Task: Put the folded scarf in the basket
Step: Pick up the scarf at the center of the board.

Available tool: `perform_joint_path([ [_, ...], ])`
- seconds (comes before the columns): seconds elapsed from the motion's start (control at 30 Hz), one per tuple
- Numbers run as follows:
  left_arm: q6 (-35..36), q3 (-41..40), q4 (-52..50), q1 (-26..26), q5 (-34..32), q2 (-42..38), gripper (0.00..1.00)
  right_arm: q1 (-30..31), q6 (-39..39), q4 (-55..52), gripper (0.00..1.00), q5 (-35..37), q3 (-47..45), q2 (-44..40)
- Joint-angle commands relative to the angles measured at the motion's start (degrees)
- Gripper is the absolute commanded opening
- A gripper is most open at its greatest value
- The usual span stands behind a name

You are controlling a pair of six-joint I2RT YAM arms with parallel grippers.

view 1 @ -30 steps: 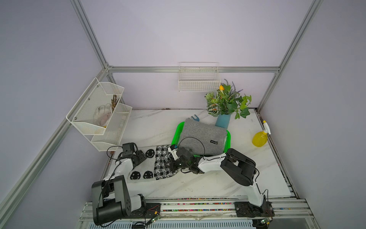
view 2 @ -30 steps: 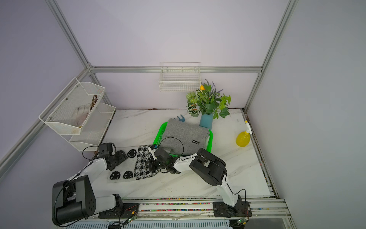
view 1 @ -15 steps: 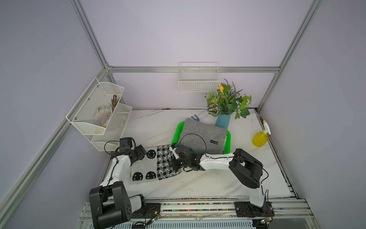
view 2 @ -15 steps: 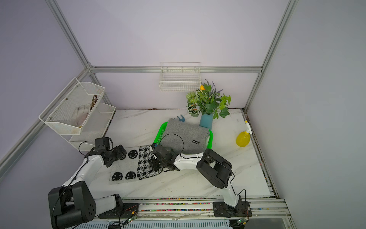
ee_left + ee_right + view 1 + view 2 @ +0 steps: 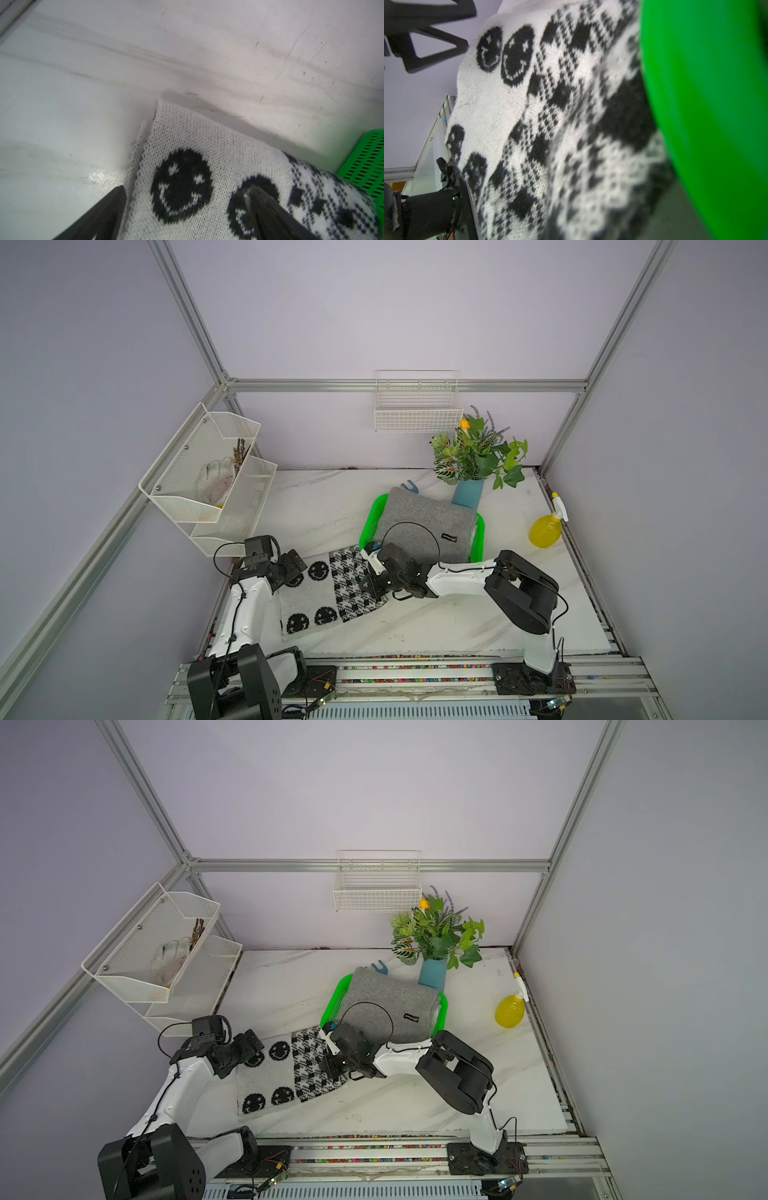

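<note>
So, your right arm (image 5: 457, 578) lies stretched low across the table (image 5: 415, 626). The right gripper (image 5: 372, 585) is closed at the scarf's (image 5: 324, 597) checked edge, but I can't tell if it pinches fabric. Your left arm (image 5: 245, 614) reaches forward, and the left gripper (image 5: 186, 188) is spread over the smiley corner, wider than a second ago. The scarf has shifted a little: flat on the table, just beside the basket (image 5: 368, 522). The black label (image 5: 449, 537) on the grey blanket (image 5: 424, 518) in the basket is unreadable.

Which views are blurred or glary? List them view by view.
Right wrist: green basket a close, out-of-focus smear, nearest scarf knit soft. Left wrist: scarf stitches crisp, small glare patch on the table. Both top views: sharp, evenly lit, soft shadows.
</note>
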Motion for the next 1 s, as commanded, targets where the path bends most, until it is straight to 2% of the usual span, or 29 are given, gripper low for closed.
perform_joint_path([
  [0.0,-8.2,-3.4,0.7,0.2,-1.4,0.3,0.95,-0.9,-0.3,7.5,0.00,-4.2,-1.4,-0.1],
  [0.03,-8.2,-5.2,2.6,0.5,-2.2,0.8,0.95,-0.9,-0.3,8.1,0.00,-5.0,-1.2,0.0],
  [0.1,-8.9,-5.4,1.0,0.7,-9.4,2.2,0.96,-0.9,-0.5,8.3,0.00,-6.2,-0.5,0.5],
  [0.17,-9.1,-5.3,1.9,2.6,-7.7,3.2,0.96,-0.9,-1.0,8.7,0.00,-7.7,-0.3,1.3],
  [0.3,-10.2,-7.5,5.3,3.6,-9.6,1.6,0.95,-2.0,-1.3,10.1,0.00,-8.8,-0.8,3.1],
  [0.37,-8.9,-8.1,8.4,4.8,-4.9,4.3,0.95,-3.0,-1.0,11.2,0.00,-9.6,-1.2,3.7],
  [0.5,-6.0,-8.2,15.1,5.0,6.9,15.2,0.95,-4.4,-0.5,12.0,0.00,-10.8,-1.6,4.1],
  [0.57,-5.9,-8.6,17.6,4.9,8.6,19.7,0.94,-4.8,-0.5,12.0,0.00,-11.3,-1.8,4.1],
  [0.63,-5.2,-8.1,18.3,4.4,10.8,19.6,0.92,-5.1,-0.5,11.8,0.00,-11.1,-2.1,3.8],
  [0.77,-4.9,-11.4,22.2,2.9,12.7,13.0,0.86,-5.7,0.1,12.1,0.00,-11.2,-2.5,2.8],
  [0.83,-4.3,-10.9,22.2,2.0,14.0,13.8,0.84,-5.8,0.3,12.1,0.00,-11.7,-2.5,2.4],
  [0.97,-3.6,-11.1,23.6,-0.8,15.0,15.3,0.73,-6.2,0.8,12.2,0.00,-11.4,-2.7,2.6],
])
